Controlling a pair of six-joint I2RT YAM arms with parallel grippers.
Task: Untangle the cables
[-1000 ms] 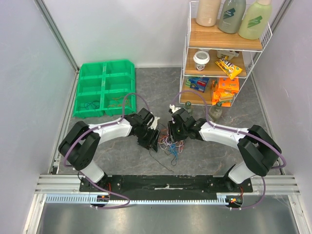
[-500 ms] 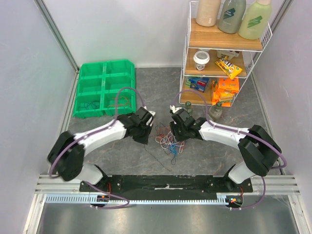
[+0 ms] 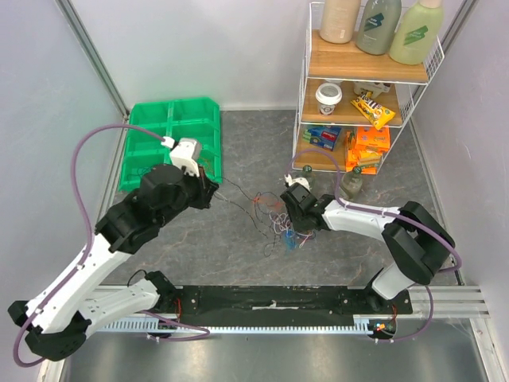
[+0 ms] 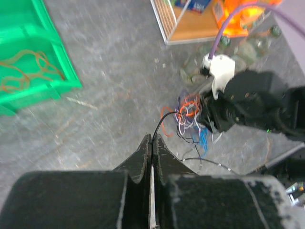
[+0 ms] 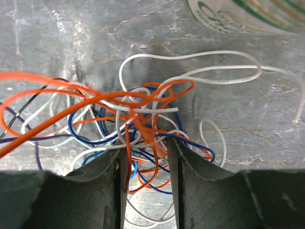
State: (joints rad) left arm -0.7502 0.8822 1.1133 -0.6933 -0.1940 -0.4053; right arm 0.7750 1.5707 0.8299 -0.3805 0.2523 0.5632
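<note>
Table: grey stone-look table (image 3: 238, 255), matte, mottled with pale veins.
Cables: a loose tangle of thin flexible cables (image 3: 280, 227) in orange, blue, white, black and purple. It lies on the table between the two arms, near the foot of the rack.
Left jaws: the left gripper (image 4: 152, 139) is up off the table. Its black jaws are clenched flat together on one thin black cable (image 4: 161, 120), which arcs from the tips over to the tangle.
Right jaws: the right gripper (image 5: 145, 147) is down in the pile. Its dark jaws are drawn close with a narrow gap, and orange and blue strands are loose in it.
Left wrist only: orange wire loops (image 4: 28, 67) lie in one compartment of the glossy green plastic bin tray (image 4: 57, 52).
Right wrist only: the wire insulation looks shiny, white loops sprawl off to the right, and a clear bottle with green print (image 5: 228, 14) sits at the top edge.
Top view only: a white wire rack with wooden shelves (image 3: 350, 68) carries bottles, a cup and snack packs.
</note>
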